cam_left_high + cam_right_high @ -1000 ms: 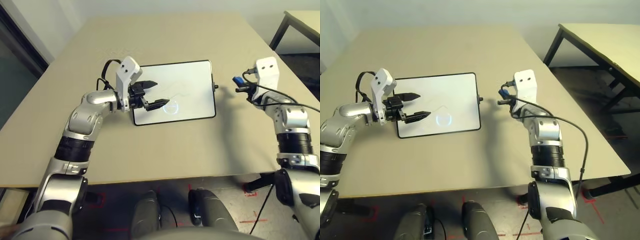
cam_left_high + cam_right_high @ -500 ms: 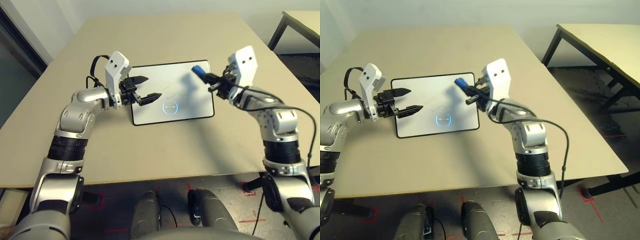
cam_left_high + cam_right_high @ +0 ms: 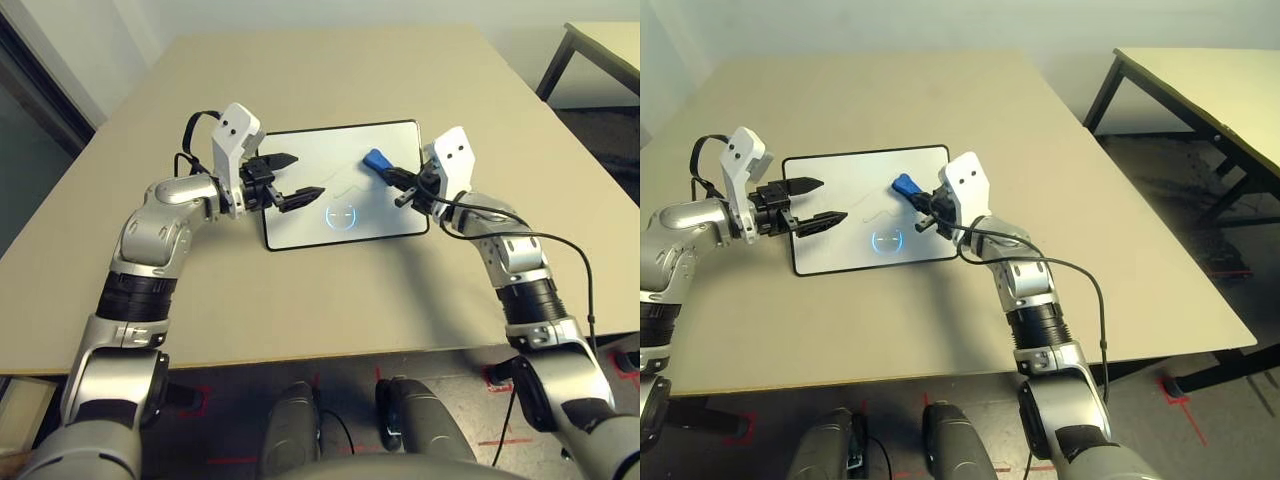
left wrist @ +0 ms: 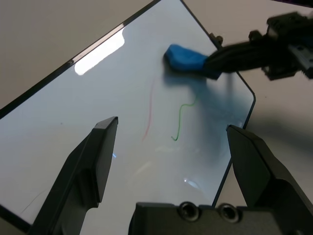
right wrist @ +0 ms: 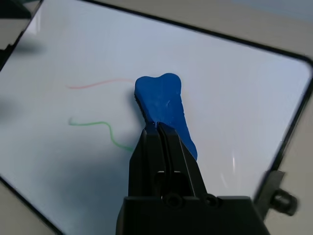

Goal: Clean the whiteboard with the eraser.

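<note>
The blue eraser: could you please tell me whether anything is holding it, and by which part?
The right claw grips the eraser near its middle, one end jutting past the tips.

Whiteboard — glossy; eraser — matt.

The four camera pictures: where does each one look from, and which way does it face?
Left eye and right eye views: side by side on the head, facing forward and down at the table, with both silver forearms showing.
Left wrist view: on the left arm, looking past its gripper at the whiteboard.
Right wrist view: on the right arm, looking along its gripper at the eraser.
Both wrist views share the board, the eraser and its red and green marks.
</note>
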Controlling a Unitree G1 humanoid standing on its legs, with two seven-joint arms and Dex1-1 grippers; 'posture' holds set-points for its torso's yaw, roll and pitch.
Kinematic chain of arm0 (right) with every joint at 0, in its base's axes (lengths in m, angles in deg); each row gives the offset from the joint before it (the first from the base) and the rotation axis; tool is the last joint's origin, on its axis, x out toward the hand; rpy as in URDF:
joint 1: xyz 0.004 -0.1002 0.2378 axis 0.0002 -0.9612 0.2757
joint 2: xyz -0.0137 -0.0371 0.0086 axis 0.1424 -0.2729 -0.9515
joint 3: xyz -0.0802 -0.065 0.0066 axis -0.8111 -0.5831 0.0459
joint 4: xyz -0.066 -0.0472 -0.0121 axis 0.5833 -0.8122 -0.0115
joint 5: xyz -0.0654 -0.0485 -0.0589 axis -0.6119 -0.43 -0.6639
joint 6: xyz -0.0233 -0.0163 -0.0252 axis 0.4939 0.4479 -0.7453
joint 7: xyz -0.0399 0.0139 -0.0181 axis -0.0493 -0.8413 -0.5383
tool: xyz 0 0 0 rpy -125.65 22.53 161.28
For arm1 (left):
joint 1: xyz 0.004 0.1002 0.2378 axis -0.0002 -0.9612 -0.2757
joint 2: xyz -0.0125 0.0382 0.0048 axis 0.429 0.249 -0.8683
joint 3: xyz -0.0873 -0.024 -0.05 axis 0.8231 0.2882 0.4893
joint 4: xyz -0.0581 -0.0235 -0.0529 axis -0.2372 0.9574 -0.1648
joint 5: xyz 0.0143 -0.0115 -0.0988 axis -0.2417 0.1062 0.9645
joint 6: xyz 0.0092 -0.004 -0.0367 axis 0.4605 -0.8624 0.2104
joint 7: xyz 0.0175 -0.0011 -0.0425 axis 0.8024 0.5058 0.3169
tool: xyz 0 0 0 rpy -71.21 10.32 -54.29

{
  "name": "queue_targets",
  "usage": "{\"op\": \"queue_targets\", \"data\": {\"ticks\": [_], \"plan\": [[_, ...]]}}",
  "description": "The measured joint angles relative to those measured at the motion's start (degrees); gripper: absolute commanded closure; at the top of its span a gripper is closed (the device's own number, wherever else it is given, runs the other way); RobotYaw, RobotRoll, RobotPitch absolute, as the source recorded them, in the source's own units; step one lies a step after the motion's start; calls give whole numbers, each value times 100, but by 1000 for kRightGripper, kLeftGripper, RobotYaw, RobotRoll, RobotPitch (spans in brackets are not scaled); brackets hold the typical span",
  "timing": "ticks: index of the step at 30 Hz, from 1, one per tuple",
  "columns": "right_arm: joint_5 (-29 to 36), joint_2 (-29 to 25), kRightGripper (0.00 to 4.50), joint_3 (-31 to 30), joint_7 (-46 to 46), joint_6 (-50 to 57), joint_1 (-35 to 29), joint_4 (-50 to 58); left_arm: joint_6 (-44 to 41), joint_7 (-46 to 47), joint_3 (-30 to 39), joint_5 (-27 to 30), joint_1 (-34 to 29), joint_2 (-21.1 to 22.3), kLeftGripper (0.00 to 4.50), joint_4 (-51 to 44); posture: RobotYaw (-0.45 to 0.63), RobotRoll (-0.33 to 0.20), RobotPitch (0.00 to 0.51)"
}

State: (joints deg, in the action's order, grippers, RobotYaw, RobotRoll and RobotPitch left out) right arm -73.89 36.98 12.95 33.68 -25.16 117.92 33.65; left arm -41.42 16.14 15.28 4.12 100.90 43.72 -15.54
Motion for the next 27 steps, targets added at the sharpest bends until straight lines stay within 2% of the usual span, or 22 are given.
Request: {"op": "queue_targets", "data": {"ticks": [5,10,14,20,24,27], "plan": [[2,141,4487,-213,51,226,-370,309,-26,-2,-2,-1,2,-5,0,3,-34,0,101],[-21,197,4487,-258,10,281,-444,381,-26,-10,-7,-1,51,-23,0,9,-38,0,104],[-86,226,4487,-193,-120,140,-241,203,-26,-22,-10,-3,69,-28,0,13,-41,0,106],[-117,180,4487,287,-457,-359,438,-231,-26,-27,-22,-3,77,-78,0,15,-38,0,107],[-120,197,4487,339,-485,-444,437,-387,-28,-29,-23,-3,77,-87,0,14,-35,0,109],[-116,254,4487,244,-362,-360,200,-279,-31,-34,-25,-3,77,-87,0,11,-33,0,111]]}}
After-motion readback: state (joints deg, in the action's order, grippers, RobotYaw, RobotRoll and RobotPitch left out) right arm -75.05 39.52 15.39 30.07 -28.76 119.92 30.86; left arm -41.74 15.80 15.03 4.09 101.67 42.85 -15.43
